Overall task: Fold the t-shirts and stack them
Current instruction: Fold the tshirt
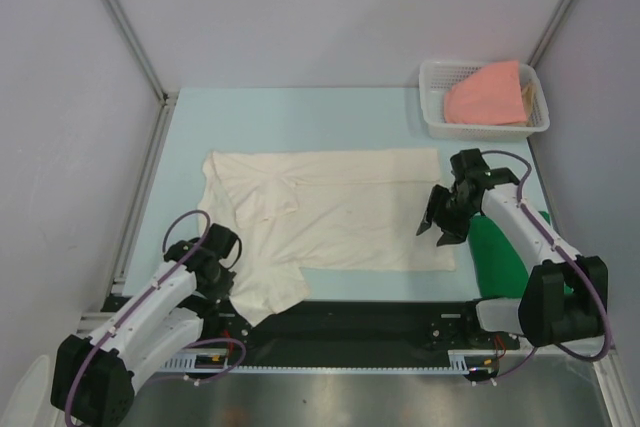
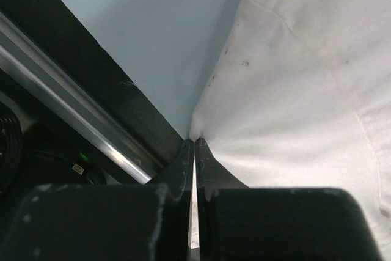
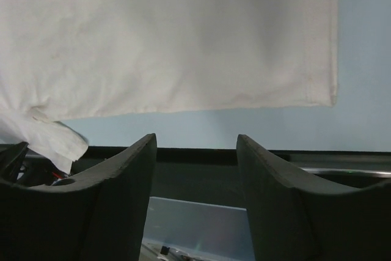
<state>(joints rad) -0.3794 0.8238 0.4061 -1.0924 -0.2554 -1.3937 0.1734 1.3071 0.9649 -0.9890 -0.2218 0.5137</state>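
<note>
Seen from above, my right arm [image 1: 522,219] covers much of the green shirt [image 1: 495,262]. My left gripper [image 1: 223,272] hides the bit of cream shirt [image 1: 330,212] it pinches, so only my left wrist view shows my fingers [image 2: 179,172] pressed together on the cloth's near left edge. In both wrist views the cream shirt runs off the picture's edges, and the dark specks [image 2: 244,63] on it are too small to name. Far right, the basket [image 1: 433,112] wall screens the lower part of the pink shirt [image 1: 485,95], and I cannot make out the tan thing [image 1: 531,99] behind it.
</note>
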